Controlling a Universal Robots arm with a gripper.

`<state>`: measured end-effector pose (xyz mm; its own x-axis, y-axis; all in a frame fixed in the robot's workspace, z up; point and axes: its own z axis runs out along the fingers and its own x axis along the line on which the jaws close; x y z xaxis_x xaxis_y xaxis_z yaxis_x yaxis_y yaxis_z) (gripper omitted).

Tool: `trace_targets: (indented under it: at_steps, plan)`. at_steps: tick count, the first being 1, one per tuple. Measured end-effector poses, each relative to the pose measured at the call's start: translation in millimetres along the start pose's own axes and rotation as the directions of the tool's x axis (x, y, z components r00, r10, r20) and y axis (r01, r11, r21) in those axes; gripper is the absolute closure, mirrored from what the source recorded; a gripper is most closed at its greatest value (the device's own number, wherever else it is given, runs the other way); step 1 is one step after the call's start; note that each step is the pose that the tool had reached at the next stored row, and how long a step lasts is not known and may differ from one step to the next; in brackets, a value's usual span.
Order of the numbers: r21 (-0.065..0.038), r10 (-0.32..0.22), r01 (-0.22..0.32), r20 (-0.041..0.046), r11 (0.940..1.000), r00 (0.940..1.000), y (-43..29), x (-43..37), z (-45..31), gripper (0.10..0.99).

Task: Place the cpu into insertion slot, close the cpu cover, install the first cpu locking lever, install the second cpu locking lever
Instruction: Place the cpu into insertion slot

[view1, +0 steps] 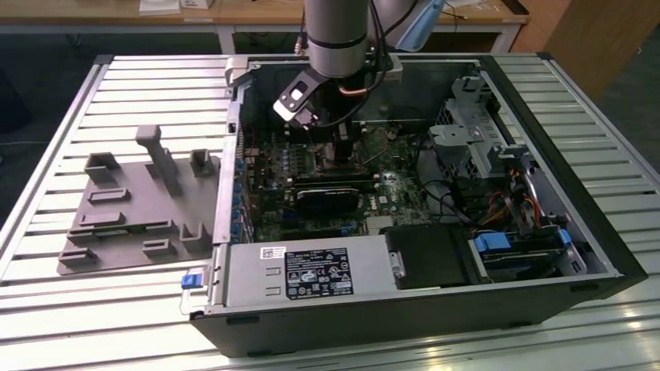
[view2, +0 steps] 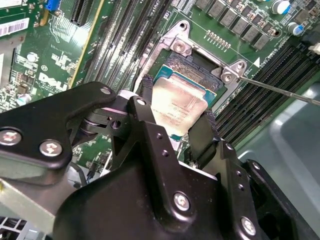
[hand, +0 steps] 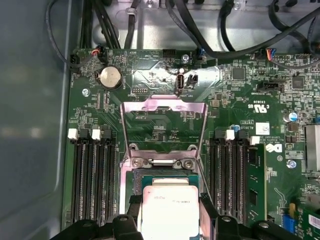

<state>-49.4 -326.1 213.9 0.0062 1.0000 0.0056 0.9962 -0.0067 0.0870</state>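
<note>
Black side wall of an open computer case [view1: 413,325] sits closest in the exterior view, with a grey power supply [view1: 309,270] just behind it. Case lies on a slatted metal worktop [view1: 62,325], taking up the half toward the exterior view's right. Grey fixture plate [view1: 134,209] with upright pegs lies beside the case, toward the worktop's edge on the exterior view's left. Robot arm [view1: 335,39] comes down from the far edge into the case. End effector [view1: 338,151] hangs low over the green motherboard [view1: 387,189], just beyond a black rectangular module [view1: 330,199].

Second wrist view: black end effector [view2: 176,105] body up front, its two fingers [view2: 145,92] clamped on opposite edges of the cpu [view2: 180,102]. Silvery top faces up. Chip is over the insertion slot [view2: 195,67] and hides most of it; a dark strip of socket shows past the chip's far edge. Cannot tell if the chip is seated or just above. Silver frame with two screws rims the socket. Thin locking lever [view2: 280,90] runs off from one frame corner across the memory slots [view2: 260,100].

First wrist view: cpu [hand: 170,205] between the fingers [hand: 207,202], over the socket. cpu cover [hand: 165,106] is swung open, away from the slot, green board visible through its cut-out centre. Memory slots [hand: 92,170] flank the socket on both sides. Coin battery [hand: 110,77] sits near the board's far corner. Black cables [hand: 210,30] run along the case wall beyond the board.
</note>
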Motion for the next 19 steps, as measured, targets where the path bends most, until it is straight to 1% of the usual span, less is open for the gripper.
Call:
trace_targets:
  at_steps: [6, 12, 19]
  plan:
    - [0.0, 0.002, -0.002, 0.0002, 1.0, 1.0, -0.8, 0.6, 5.8, 0.549]
    - [0.0, 0.02, -0.02, 0.0017, 0.9998, 0.9998, -1.6, 1.0, 10.9, 0.549]
    - [0.0, 0.023, -0.023, 0.0021, 0.9997, 0.9997, -2.5, 2.4, 15.4, 0.549]
